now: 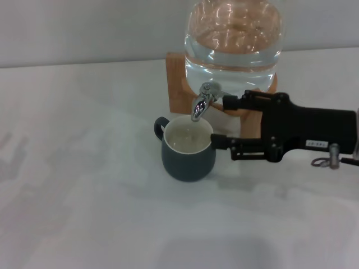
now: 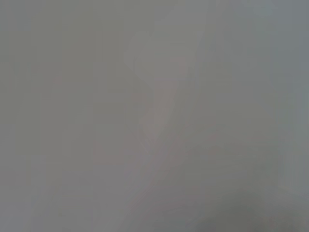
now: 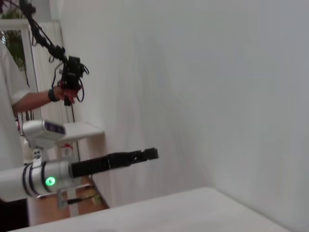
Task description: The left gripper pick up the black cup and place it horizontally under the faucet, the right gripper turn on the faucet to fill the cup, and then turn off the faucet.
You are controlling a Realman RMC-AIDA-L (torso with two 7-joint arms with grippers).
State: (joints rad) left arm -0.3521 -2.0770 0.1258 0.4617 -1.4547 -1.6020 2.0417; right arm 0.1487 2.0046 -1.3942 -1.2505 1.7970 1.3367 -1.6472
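The black cup (image 1: pixel 188 156) stands upright on the white table, right below the spout of the chrome faucet (image 1: pixel 202 102); its pale inside shows and its handle points left. The faucet is fitted to a clear water jug (image 1: pixel 233 39) on a wooden stand (image 1: pixel 178 84). My right gripper (image 1: pixel 220 121) reaches in from the right and is open. Its upper finger ends beside the faucet and its lower finger is in the air above the cup's right rim. The left gripper (image 3: pixel 145 155) is outside the head view. The right wrist view shows it held in the air away from the table.
The white table (image 1: pixel 78 185) spreads wide to the left and in front of the cup. A person (image 3: pixel 14 96) holding a camera rig stands behind the left arm in the right wrist view. The left wrist view is plain grey.
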